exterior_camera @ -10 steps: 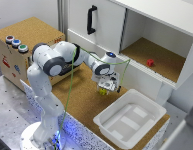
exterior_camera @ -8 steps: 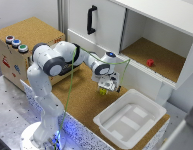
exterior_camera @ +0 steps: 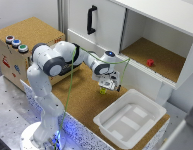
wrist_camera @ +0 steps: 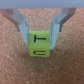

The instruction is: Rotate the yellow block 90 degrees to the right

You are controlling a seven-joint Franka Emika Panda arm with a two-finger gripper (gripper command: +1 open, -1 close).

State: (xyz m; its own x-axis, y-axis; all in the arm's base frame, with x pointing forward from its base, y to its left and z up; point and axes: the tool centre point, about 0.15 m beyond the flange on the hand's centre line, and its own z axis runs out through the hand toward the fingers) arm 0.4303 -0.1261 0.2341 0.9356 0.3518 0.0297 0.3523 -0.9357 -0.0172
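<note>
The yellow block [wrist_camera: 40,45] is a small bright cube with black T-like marks on its faces, resting on the cork surface. In the wrist view my gripper [wrist_camera: 41,36] straddles it, with one finger against each side of the block, so it is shut on the block. In the exterior view the yellow block [exterior_camera: 102,91] shows just below the gripper [exterior_camera: 105,87], in front of the white cabinet and a little away from the tray. Most of the block is visible there below the hand.
A white plastic tray [exterior_camera: 131,119] sits on the cork close to the gripper, toward the exterior view's right. A small red block [exterior_camera: 150,62] lies inside the open cabinet compartment. A cork-topped box [exterior_camera: 26,35] with coloured buttons stands at the exterior view's left.
</note>
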